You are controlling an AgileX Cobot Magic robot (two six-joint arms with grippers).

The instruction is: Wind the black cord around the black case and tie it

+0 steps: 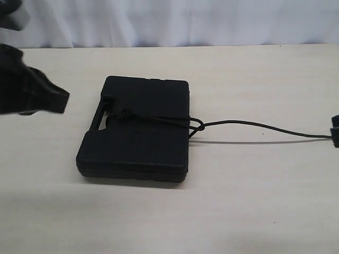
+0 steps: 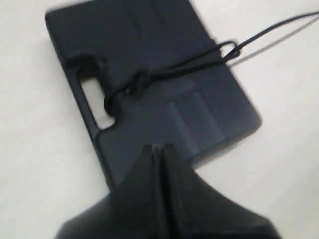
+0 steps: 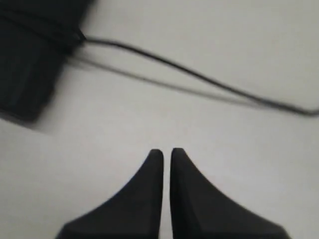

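The black case (image 1: 135, 140) lies flat mid-table with its slot handle (image 1: 99, 117) facing left. The black cord (image 1: 159, 119) crosses its top from the handle, with a small knot (image 1: 126, 114) near the slot. It loops at the case's right edge (image 1: 197, 126), and its tail (image 1: 254, 125) trails right along the table. My left gripper (image 2: 160, 148) is shut with nothing in it and hovers over the case (image 2: 149, 45) and the cord (image 2: 189, 64); in the exterior view it (image 1: 62, 100) sits left of the case. My right gripper (image 3: 163, 152) is shut and holds nothing, well clear of the cord tail (image 3: 199, 77).
The table (image 1: 238, 201) is a plain cream surface with a white curtain (image 1: 185, 21) behind its far edge. Only a sliver of the right gripper (image 1: 335, 130) shows at the right border, beside the cord's end.
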